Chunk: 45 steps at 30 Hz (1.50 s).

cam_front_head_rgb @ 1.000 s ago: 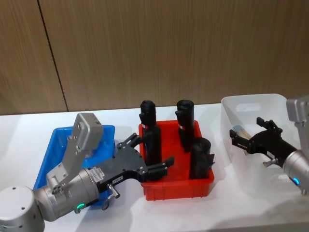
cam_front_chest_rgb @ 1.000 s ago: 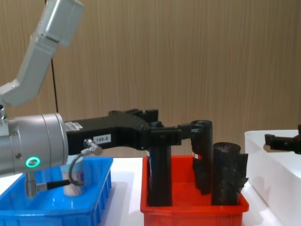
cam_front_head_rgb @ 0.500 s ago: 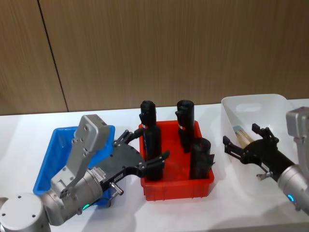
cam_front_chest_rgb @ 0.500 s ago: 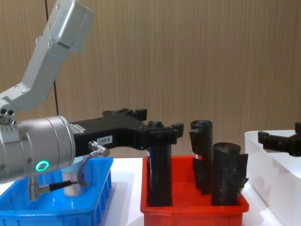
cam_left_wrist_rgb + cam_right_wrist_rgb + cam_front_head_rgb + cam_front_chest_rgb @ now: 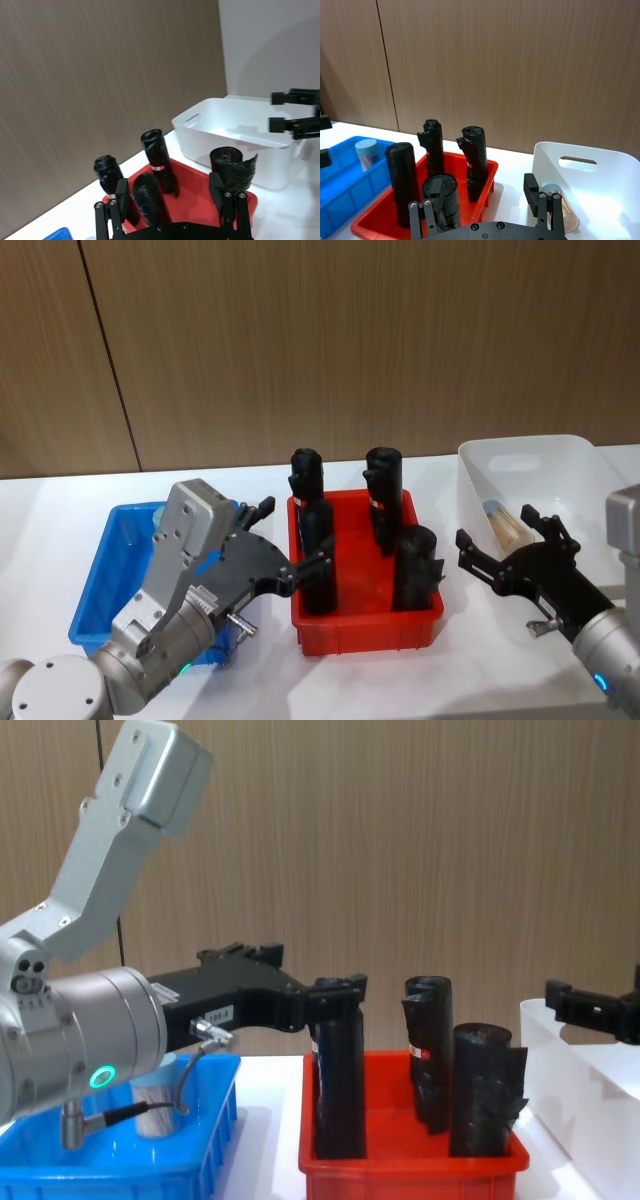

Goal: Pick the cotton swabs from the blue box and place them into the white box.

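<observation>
While left gripper (image 5: 296,536) juts level past blue box (image 5: 100,580), fingers (image 5: 312,565) spread, right gripper (image 5: 495,528) at white box (image 5: 530,445), fingers released

A table (image 5: 40,510) stands in front of a wall (image 5: 350,340). Three boxes sit on it in a row. The left box (image 5: 112,552) is on the left, the middle box (image 5: 370,625) is next to it, and the right box (image 5: 530,448) is on the right.

Four rolls stand in the middle box. Two are far (image 5: 305,472) (image 5: 383,485) and two are near (image 5: 315,570) (image 5: 415,575).

One swab tub (image 5: 367,154) stands at the far end of the left box. Another tub (image 5: 503,523) lies in the right box, by its left wall.

The left gripper (image 5: 295,532) is between the left box and the middle box. The right gripper (image 5: 497,528) is at the left wall of the right box, near that tub.
</observation>
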Available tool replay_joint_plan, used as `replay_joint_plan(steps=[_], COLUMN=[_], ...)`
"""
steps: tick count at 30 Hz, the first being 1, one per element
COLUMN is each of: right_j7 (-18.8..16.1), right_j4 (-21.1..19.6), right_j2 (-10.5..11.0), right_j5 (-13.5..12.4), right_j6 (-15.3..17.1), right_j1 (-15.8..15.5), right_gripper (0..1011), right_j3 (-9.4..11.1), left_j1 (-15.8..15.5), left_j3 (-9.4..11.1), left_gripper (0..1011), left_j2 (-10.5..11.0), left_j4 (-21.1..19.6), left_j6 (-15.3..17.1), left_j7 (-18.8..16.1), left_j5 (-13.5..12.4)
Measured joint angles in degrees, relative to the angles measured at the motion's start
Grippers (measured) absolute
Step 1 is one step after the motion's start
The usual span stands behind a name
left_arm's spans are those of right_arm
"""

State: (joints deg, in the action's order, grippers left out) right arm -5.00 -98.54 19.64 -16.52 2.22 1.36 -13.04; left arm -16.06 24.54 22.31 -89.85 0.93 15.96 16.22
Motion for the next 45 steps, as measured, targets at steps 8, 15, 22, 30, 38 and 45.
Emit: replay_joint_plan(steps=[8,15,22,30,38,45], right_j7=[1.1,1.2,1.2,1.2,1.1,-0.3], right_j4=[-2.5,-2.7,-2.7,-2.7,-2.7,-2.5], right_j2=[-0.3,-0.3,-0.3,-0.3,-0.3,-0.2], right_j5=[0.1,0.1,0.1,0.1,0.0,-0.7], right_j6=[-0.3,-0.3,-0.3,-0.3,-0.2,0.8], right_j1=[-2.0,-2.2,-2.2,-2.2,-2.2,-2.0], right_gripper=[1002,1002,1001,1002,1002,1002], right_j3=[0.1,0.1,0.1,0.1,0.1,0.2], left_j1=[0.9,1.8,2.4,2.5,2.5,2.5], left_j3=[0.6,1.1,1.4,1.5,1.5,1.5], left_gripper=[1003,1003,1003,1003,1003,1003], left_j2=[-0.2,-0.3,-0.4,-0.4,-0.4,-0.4], left_j4=[-1.2,-2.4,-3.2,-3.4,-3.4,-3.4], left_j6=[-0.1,-0.1,-0.2,-0.2,-0.2,-0.2], left_j7=[-5.6,-10.7,-14.4,-15.3,-15.3,-15.3], left_j5=[-1.7,-3.3,-4.5,-4.7,-4.7,-4.7])
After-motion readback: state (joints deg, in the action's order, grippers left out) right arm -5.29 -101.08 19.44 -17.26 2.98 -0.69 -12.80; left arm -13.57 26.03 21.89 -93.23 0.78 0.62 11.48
